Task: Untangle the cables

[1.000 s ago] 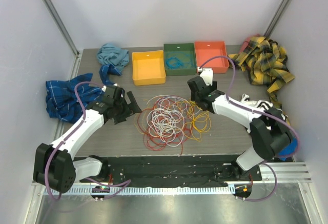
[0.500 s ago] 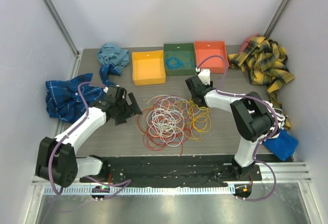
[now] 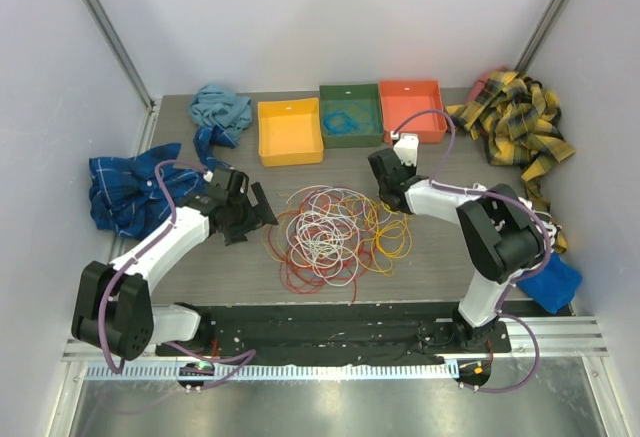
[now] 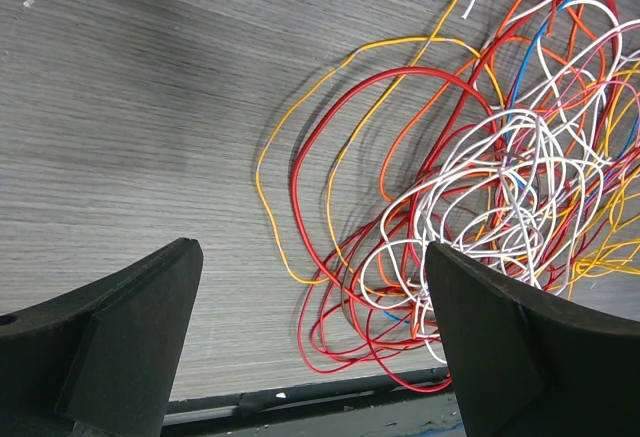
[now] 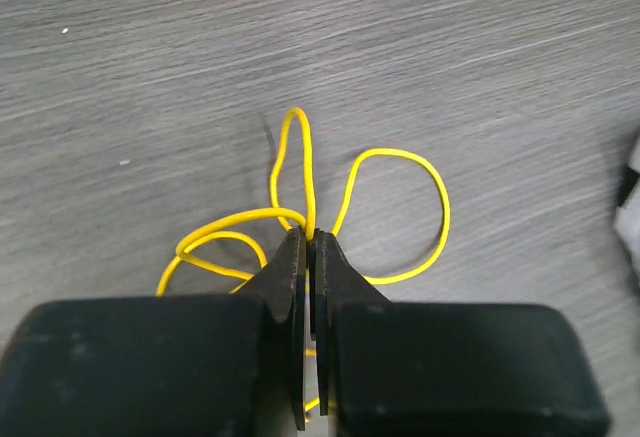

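Note:
The cables point(image 3: 335, 232) lie in a tangled heap of red, orange, yellow and white loops in the middle of the grey table. My left gripper point(image 3: 262, 213) hovers at the heap's left edge, its jaws wide open with red and orange loops point(image 4: 350, 217) on the table between them. At the heap's upper right edge my right gripper point(image 3: 387, 197) is down on the table. In the right wrist view it point(image 5: 310, 242) is shut on a yellow cable point(image 5: 305, 172), whose loops spread out beyond the fingertips.
Yellow point(image 3: 290, 132), green point(image 3: 350, 115) and orange point(image 3: 411, 110) trays stand in a row at the back. Blue cloths point(image 3: 125, 187) lie at the left, a yellow plaid cloth point(image 3: 515, 127) at the back right, and a blue item point(image 3: 553, 282) by the right arm's base.
My right gripper closed onto the yellow cable at the heap's upper right edge, and the right arm's elbow swung inward. The left gripper shifted only slightly and stayed open.

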